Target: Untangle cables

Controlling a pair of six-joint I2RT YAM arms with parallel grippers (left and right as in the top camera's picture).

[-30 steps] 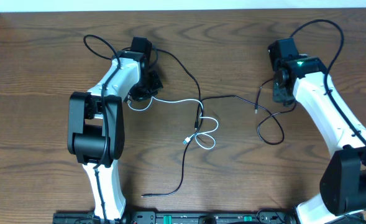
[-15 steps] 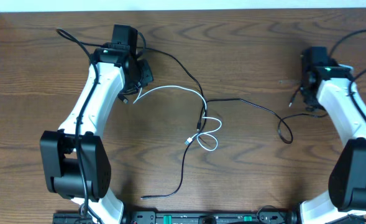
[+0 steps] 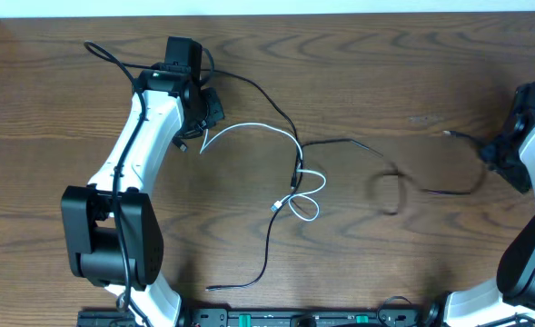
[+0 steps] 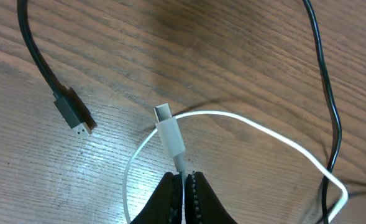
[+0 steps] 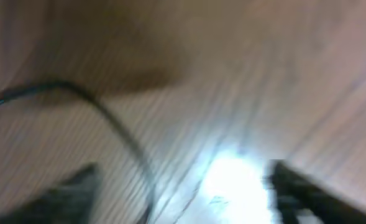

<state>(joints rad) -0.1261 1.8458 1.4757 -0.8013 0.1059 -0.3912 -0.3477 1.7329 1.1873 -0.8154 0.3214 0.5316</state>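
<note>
The white cable (image 3: 249, 128) arcs from my left gripper (image 3: 194, 136) to a small loop at the table's middle (image 3: 305, 202), where it crosses the black cable (image 3: 326, 143). The left wrist view shows my left gripper (image 4: 184, 177) shut on the white cable just behind its plug (image 4: 169, 127); a black plug (image 4: 74, 112) lies on the wood to its left. The black cable runs right, partly blurred, to a curved end (image 3: 458, 189) beside my right gripper (image 3: 494, 154). In the blurred right wrist view, the right gripper (image 5: 183, 186) is open, with a black strand (image 5: 117, 134) on the wood ahead.
A black strand (image 3: 267, 245) runs from the tangle down toward the table's front edge (image 3: 214, 286). Thicker black arm wires (image 3: 113, 56) loop behind the left arm. The wooden table's back edge (image 3: 267, 13) meets a white wall.
My right arm has swept right to the table's edge, dragging the black cable's end along, and its jaws have opened. My left arm swung up-left with the white cable, then held still.
</note>
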